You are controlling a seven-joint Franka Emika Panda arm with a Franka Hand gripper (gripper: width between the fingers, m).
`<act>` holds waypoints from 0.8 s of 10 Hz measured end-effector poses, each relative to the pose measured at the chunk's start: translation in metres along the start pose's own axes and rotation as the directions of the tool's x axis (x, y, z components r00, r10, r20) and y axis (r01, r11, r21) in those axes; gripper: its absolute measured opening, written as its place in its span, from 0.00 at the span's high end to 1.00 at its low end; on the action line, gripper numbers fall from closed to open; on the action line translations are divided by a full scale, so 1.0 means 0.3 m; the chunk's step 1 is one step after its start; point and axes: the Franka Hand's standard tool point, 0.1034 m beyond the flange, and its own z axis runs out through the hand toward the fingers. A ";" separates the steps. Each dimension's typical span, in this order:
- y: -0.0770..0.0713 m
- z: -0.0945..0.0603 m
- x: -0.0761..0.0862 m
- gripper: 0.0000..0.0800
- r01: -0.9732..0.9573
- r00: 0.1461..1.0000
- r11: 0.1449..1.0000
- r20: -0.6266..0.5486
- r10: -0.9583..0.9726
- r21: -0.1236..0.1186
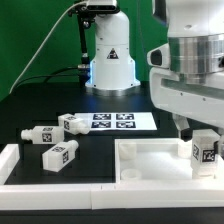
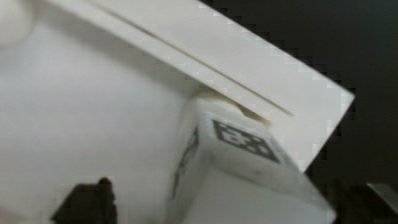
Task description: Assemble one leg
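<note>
A white leg (image 1: 204, 150) with a black-and-white tag stands upright on the large white tabletop piece (image 1: 150, 160), near its corner at the exterior view's right. My gripper (image 1: 196, 132) hangs right over it. In the wrist view the leg (image 2: 240, 160) lies between the two dark fingers (image 2: 86, 200). One finger is against the leg's side and the other stands apart from it with a visible gap. The gripper (image 2: 222, 206) is open around the leg. The leg's base is hidden behind the tabletop's rim.
Three more white tagged legs (image 1: 60, 155) (image 1: 40, 133) (image 1: 72, 124) lie on the black table at the exterior view's left. The marker board (image 1: 115, 121) lies behind them, in front of a white lamp-like base (image 1: 110, 65). A white rail (image 1: 12, 160) edges the table.
</note>
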 end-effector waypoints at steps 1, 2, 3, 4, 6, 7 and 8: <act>0.002 0.004 -0.005 0.21 0.105 0.995 0.995 0.003 -0.105 -0.002; 0.002 0.004 -0.004 0.19 0.115 0.993 0.993 0.002 -0.115 -0.001; 0.004 0.004 -0.001 0.19 0.202 0.979 0.979 0.000 -0.202 -0.002; 0.005 0.004 0.000 0.19 0.264 0.965 0.965 0.001 -0.264 -0.002; -0.003 0.003 0.001 0.19 0.475 0.880 0.880 -0.011 -0.475 -0.015; -0.012 0.000 0.006 0.19 0.578 0.815 0.816 -0.024 -0.578 -0.012; -0.012 0.001 0.005 0.19 0.530 0.848 0.848 -0.024 -0.530 -0.007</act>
